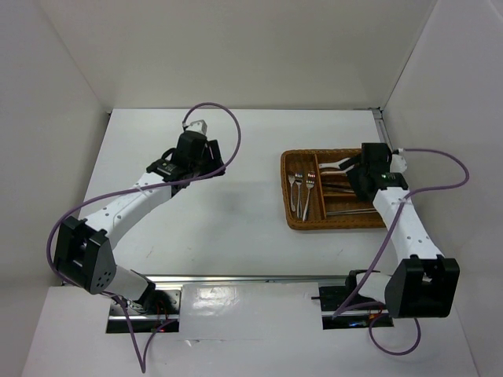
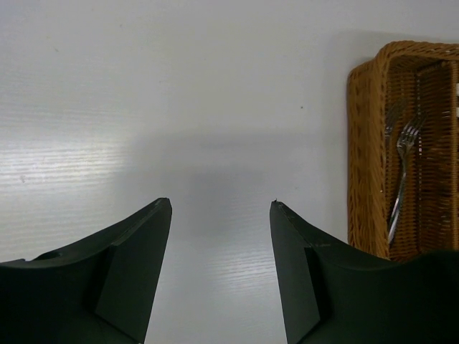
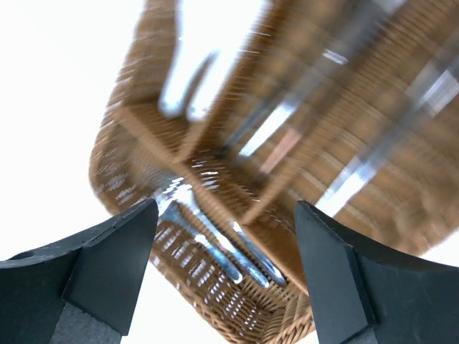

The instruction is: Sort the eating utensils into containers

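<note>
Silver forks (image 1: 299,188) in wicker tray (image 1: 285,192), handles near, tines far.

Bright even light, soft shadows, wicker tray (image 3: 118,154) motion-blurred

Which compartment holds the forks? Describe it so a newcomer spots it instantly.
Find the brown wicker tray on the right side of the table. Its leftmost compartment, running near to far, holds the silver forks; its neighbours hold a white spoon and thin sticks, no forks.
</note>
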{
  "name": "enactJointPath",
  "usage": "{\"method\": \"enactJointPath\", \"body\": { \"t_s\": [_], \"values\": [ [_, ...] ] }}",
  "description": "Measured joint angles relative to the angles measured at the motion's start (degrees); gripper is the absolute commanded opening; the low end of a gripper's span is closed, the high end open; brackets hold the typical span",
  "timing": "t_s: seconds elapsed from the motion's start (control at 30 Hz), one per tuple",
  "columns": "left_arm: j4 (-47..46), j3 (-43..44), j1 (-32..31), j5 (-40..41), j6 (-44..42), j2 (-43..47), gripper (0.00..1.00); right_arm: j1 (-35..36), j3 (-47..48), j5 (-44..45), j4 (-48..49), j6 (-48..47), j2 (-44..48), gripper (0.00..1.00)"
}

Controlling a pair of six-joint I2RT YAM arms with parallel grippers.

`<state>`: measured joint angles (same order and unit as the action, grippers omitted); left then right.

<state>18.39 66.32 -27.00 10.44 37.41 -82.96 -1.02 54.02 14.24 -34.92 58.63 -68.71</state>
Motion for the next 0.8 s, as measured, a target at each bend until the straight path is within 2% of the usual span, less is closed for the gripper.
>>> {"method": "enactJointPath", "body": {
  "t_s": [0.07, 0.3, 0.4, 0.47, 0.8],
  "values": [
    [-1.6, 0.0, 0.1, -1.4, -2.1, 0.0, 0.72, 0.0, 0.8, -2.9, 3.8, -6.7, 0.5, 0.88],
    [-4.5, 0.0, 0.2, -3.2, -8.1, 0.3, 0.72, 0.0, 4.7, -9.2, 11.3, -24.3, 0.6, 0.90],
    [-5.2, 0.0, 0.2, -3.2, -10.1, 0.3, 0.72, 0.0, 5.8, -11.2, 14.2, -30.1, 1.5, 0.97],
    [-5.2, 0.0, 0.2, -3.1, -11.0, 0.8, 0.72, 0.0, 5.8, -12.8, 15.3, -33.0, 2.8, 1.00],
    [-5.2, -0.2, 0.2, -4.0, -12.0, 9.4, 0.72, 0.0, 5.7, -23.2, 17.7, -40.4, 12.5, 1.00]
  ]
}}
